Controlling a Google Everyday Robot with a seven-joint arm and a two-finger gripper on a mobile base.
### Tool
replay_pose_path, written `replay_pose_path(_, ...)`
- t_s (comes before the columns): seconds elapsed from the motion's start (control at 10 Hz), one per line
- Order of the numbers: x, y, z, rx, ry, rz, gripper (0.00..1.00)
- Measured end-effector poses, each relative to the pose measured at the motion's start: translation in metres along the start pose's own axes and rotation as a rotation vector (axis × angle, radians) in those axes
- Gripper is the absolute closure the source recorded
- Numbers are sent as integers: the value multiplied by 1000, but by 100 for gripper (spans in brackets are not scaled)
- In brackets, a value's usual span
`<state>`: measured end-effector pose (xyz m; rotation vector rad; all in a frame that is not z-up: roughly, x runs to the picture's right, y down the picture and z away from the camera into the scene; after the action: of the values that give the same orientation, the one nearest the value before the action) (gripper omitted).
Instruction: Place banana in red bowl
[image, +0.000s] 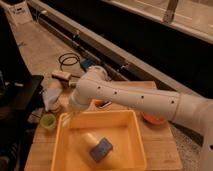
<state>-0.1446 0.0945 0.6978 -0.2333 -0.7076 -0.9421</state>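
Observation:
The red bowl (153, 119) sits on the wooden table right of the yellow tub, mostly hidden under my white arm. My gripper (68, 117) points down at the tub's far left corner, below the wrist (84, 94). A slim pale yellow shape (64, 120) at the gripper may be the banana; I cannot tell if it is held. The gripper is far left of the red bowl.
The big yellow tub (134, 131) holds a blue sponge (101, 149). A light-green cup (48, 121) stands left of it. A small orange thing (102, 104) lies behind the tub. A white crumpled item (50, 97) and cables (69, 61) are to the left.

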Motion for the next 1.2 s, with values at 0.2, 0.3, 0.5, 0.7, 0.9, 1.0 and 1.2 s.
replay_pose_path(0.2,31,11,-17,-14,46,50,100)
replay_pose_path(0.3,54,24,-32,-31,80,82,100)
replay_pose_path(0.5,91,49,-60,-62,137,144,100)
replay_pose_path(0.7,128,84,-91,-93,201,240,100)
replay_pose_path(0.9,153,120,-113,-111,248,340,100)
replay_pose_path(1.0,157,128,-117,-111,254,361,100)
replay_pose_path(1.2,156,126,-115,-111,250,356,100)
